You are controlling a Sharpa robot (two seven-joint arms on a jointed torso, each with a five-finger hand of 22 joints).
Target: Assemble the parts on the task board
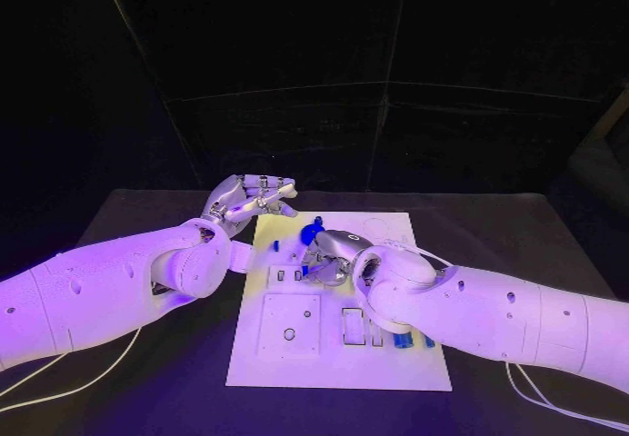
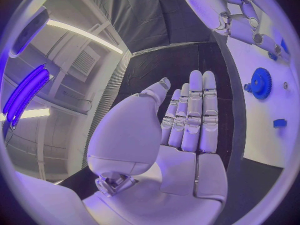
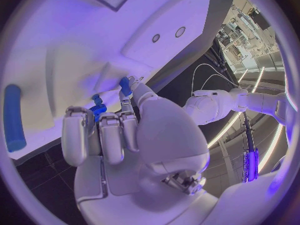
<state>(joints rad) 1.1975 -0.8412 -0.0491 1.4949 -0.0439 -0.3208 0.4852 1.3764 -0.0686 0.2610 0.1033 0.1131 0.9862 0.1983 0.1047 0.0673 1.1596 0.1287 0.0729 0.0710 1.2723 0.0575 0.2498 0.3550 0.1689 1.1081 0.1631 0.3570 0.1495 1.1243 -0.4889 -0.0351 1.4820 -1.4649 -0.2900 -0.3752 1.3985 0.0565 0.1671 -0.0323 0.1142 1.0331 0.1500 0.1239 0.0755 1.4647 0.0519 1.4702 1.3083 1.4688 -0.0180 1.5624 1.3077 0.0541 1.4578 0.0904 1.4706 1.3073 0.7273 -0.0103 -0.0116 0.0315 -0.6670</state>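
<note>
The white task board (image 1: 341,363) lies in the middle of the black table (image 1: 157,363). The left hand (image 1: 249,200) is at the board's far left corner, its fingers (image 2: 194,115) straight, side by side and holding nothing. The right hand (image 1: 331,259) is over the middle of the board, fingers curled down around a small blue part (image 3: 97,109). A blue gear (image 2: 259,83) lies on the board near the left hand. A long blue part (image 3: 14,117) lies on the board too.
</note>
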